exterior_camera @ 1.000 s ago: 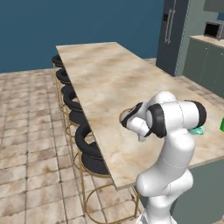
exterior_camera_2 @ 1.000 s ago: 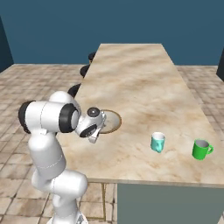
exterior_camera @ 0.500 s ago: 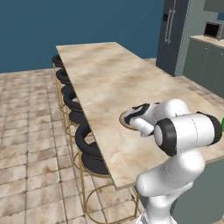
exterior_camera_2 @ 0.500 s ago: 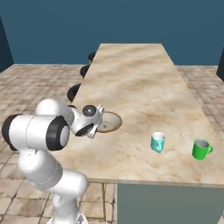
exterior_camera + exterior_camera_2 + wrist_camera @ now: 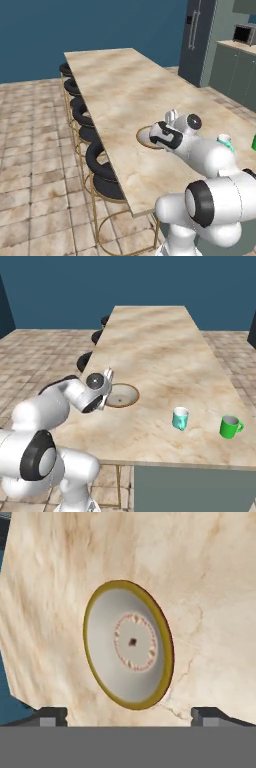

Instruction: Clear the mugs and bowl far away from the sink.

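Bowl [image 5: 121, 395] sits flat on the marble counter [image 5: 155, 351], close to the counter's stool-side long edge, roughly midway between the counter's near end and its middle. Cream inside, gold rim, reddish dot ring at centre. Gripper [image 5: 129, 714] hangs above the bowl, not touching it; fingertips [image 5: 49, 716] stand wide apart, nothing between them. Teal mug [image 5: 180, 418] and green mug [image 5: 230, 426] stand upright near the counter's near end, toward the opposite long edge, green nearer that edge. Black stools [image 5: 100, 165] line the stool-side edge.
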Tool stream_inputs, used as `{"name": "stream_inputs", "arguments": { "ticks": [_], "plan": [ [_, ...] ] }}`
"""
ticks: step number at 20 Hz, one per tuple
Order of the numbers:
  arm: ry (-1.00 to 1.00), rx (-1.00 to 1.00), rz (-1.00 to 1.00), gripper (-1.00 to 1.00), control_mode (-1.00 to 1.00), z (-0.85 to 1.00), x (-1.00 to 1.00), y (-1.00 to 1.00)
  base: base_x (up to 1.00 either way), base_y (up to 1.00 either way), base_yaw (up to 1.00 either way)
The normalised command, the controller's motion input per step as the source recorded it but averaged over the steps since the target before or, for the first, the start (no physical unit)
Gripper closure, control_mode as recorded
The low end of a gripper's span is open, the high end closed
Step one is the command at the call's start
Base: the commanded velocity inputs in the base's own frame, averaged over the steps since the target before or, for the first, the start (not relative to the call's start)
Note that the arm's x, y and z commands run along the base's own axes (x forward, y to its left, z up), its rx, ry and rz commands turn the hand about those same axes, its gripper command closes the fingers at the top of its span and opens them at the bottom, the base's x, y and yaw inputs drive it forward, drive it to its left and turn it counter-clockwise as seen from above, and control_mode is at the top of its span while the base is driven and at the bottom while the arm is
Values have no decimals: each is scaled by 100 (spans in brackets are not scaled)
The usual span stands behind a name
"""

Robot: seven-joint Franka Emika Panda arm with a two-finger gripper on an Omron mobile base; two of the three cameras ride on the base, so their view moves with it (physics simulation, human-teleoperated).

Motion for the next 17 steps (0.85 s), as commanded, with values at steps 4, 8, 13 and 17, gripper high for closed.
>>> {"name": "stream_inputs", "arguments": {
  "ticks": [4, 8, 13, 17],
  "plan": [
    [0, 0, 3, -100, -100, 100, -57, -1, 0, 0, 0],
    [5, 0, 0, -100, -100, 100, -93, -1, 0, 0, 0],
    [-5, -4, -1, -100, -100, 94, -100, 0, 0, 0, 0],
    [-39, -10, -9, -100, -100, 79, -100, 0, 0, 0, 0]
  ]
}}
